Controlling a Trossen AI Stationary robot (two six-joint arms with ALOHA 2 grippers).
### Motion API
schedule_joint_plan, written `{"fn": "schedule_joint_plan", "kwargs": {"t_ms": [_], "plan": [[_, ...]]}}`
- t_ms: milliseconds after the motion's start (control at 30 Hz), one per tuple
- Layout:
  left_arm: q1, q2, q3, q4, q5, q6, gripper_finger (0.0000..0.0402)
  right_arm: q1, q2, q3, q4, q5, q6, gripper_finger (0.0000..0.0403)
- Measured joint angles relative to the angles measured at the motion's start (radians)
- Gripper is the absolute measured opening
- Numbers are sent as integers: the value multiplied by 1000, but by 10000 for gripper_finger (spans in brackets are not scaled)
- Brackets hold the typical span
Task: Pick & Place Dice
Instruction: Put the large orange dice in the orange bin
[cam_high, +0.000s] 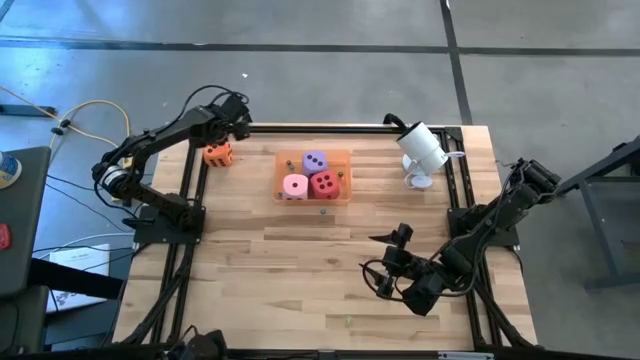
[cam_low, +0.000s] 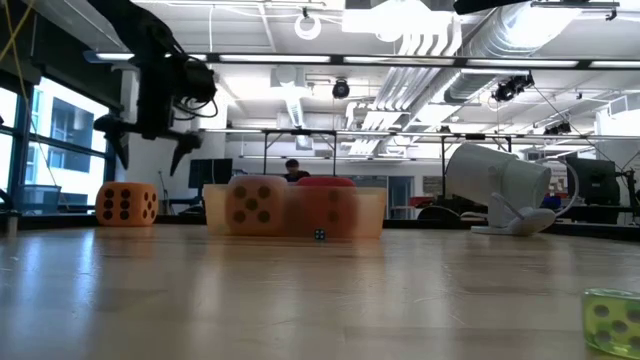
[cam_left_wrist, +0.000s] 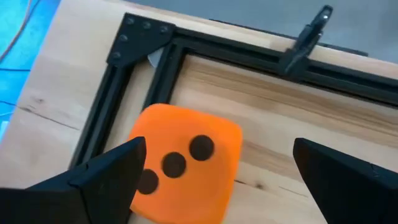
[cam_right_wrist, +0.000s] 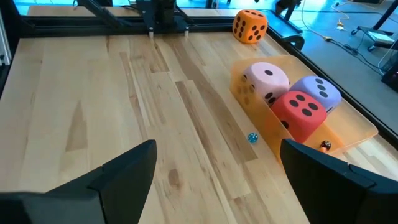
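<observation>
1. Left pincer (cam_left_wrist: 214, 180) hangs open above the orange die (cam_high: 218, 154), which sits on the tabletop (cam_high: 300, 260) by the far-left frame corner.
2. Pink die (cam_high: 295, 186), red die (cam_high: 324, 184) and purple die (cam_high: 315, 161) sit in the orange tray (cam_high: 343, 198).
3. White camera (cam_high: 422, 150) stands far right.
4. Right pincer (cam_right_wrist: 214, 174) open, near side, empty.

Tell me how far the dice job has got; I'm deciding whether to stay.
Three of four large dice look done: the pink die, red die and purple die sit in the orange tray. In hand: the left end effector hangs open above the orange die, not gripping it. Left: grasp that die and carry it to the tray; the small blue and green dice are still out too. The right end effector waits open, empty.
</observation>
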Motion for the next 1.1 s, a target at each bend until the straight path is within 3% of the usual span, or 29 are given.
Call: {"fn": "schedule_joint_plan", "kwargs": {"t_ms": [800,1100], "plan": [[8,-3,-2,-26,31,53,396,0,0,0,0,-23,25,334],[8,24,-2,0,-18,-13,396,0,1,0,0,-23,25,334]]}}
